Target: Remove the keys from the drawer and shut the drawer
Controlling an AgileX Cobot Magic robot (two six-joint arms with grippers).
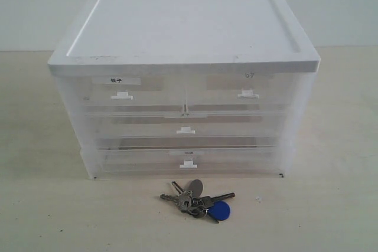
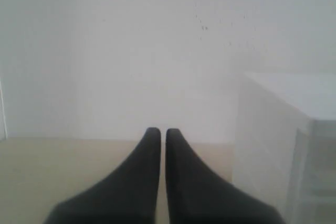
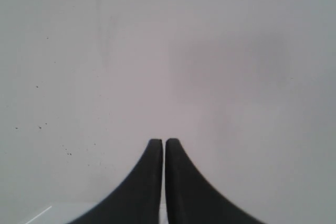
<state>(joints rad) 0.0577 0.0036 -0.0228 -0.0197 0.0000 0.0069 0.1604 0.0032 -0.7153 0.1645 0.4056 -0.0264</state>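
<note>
The keys (image 1: 196,199) lie on the table in front of the drawer cabinet, a silver bunch with a round blue fob (image 1: 220,210) and a grey oval tag. The drawer (image 1: 248,92) with the faint scribbled label is the upper right half-width one; it sits flush with the cabinet front. Neither gripper shows in the exterior view. In the left wrist view my left gripper (image 2: 158,131) is shut and empty, facing a white wall with the cabinet's side (image 2: 283,145) beside it. My right gripper (image 3: 159,142) is shut and empty, facing the wall.
The white-topped clear cabinet (image 1: 183,28) holds an upper left half-width drawer with a bold black label (image 1: 117,80) and two full-width drawers (image 1: 186,129) below, all pushed in. Beige table (image 1: 47,205) surrounds it.
</note>
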